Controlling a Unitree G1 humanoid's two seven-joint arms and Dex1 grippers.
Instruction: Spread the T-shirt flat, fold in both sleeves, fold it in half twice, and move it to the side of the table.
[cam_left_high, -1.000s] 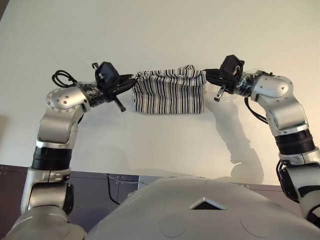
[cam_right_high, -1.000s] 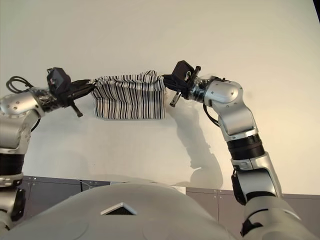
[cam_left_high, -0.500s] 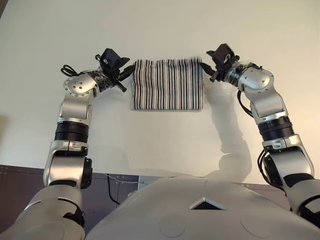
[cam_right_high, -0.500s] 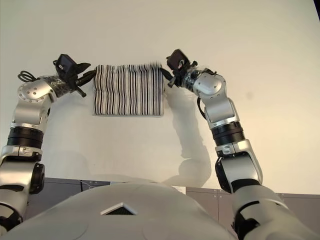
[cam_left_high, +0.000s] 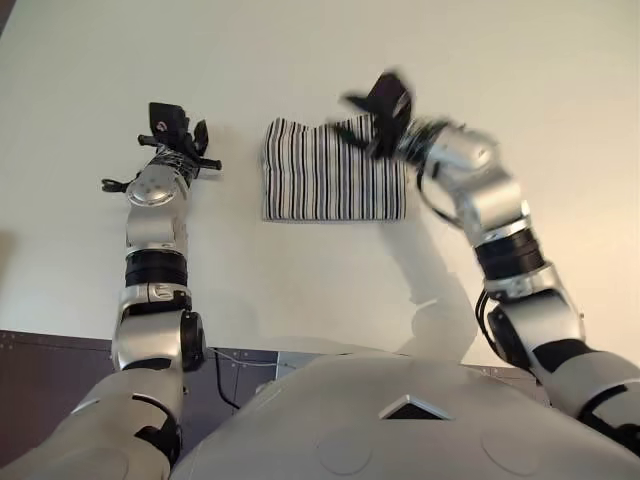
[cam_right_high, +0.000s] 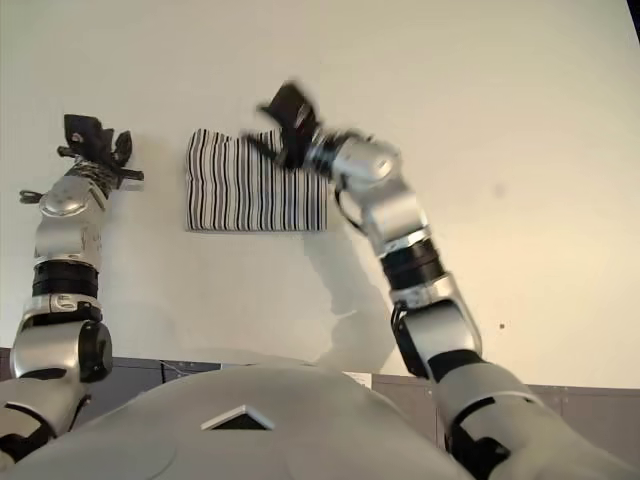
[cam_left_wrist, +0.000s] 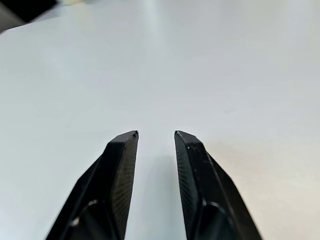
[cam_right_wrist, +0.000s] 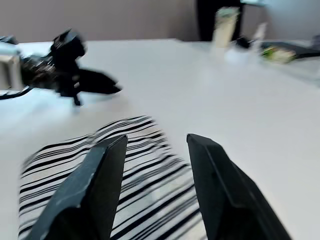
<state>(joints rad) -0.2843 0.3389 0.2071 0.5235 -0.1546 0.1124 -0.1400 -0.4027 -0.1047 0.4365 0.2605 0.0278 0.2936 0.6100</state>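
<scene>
The T-shirt (cam_left_high: 333, 183) lies on the bench (cam_left_high: 500, 60) as a folded striped rectangle, its far edge slightly rumpled. The left end effector (cam_left_wrist: 156, 135) sits off the T-shirt's left edge, narrowly parted and empty. The right end effector (cam_right_wrist: 157, 139) hovers over the T-shirt's far right corner, parted wider and empty. To move it aside, pinching all layers at both sides and sliding looks safest for the folds.
</scene>
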